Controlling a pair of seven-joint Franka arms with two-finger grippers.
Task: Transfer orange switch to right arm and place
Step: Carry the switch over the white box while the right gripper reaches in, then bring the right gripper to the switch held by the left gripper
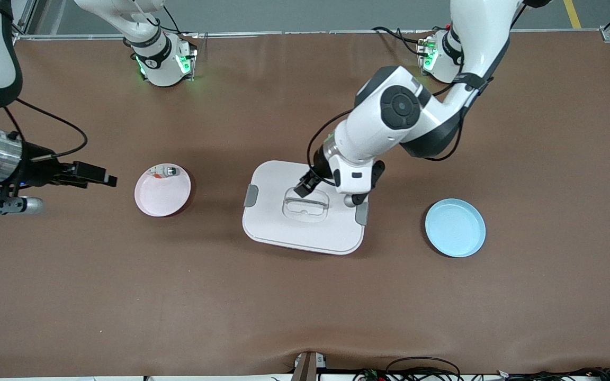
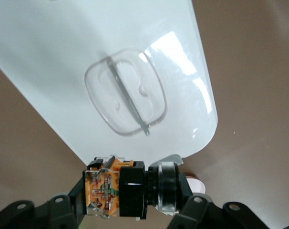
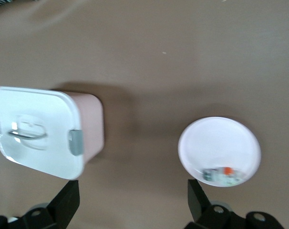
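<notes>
The orange switch (image 2: 128,188) is clamped in the left gripper (image 2: 130,200) over the white box lid (image 1: 273,222). The right gripper (image 1: 101,177) is held open near the pink plate (image 1: 170,203). The switch is judged light, rigid and small; its exposed middle should be taken.

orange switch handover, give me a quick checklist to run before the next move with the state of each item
1. Orange switch gripped: ok, the left end effector is shut on it, fingers clamping both ends.
2. Free end to take: not ok, the black barrel end is held against a finger.
3. Clearance below: ok, the switch is held up over the white lidded box, not touching it.
4. Right end effector ready: ok, open and empty.
5. Handover position: not ok, it waits over bare table beside the pink plate, well apart from the left one.
6. Place spot: cannot tell; the pink plate carries a small silver-grey part, the blue plate holds nothing.
</notes>
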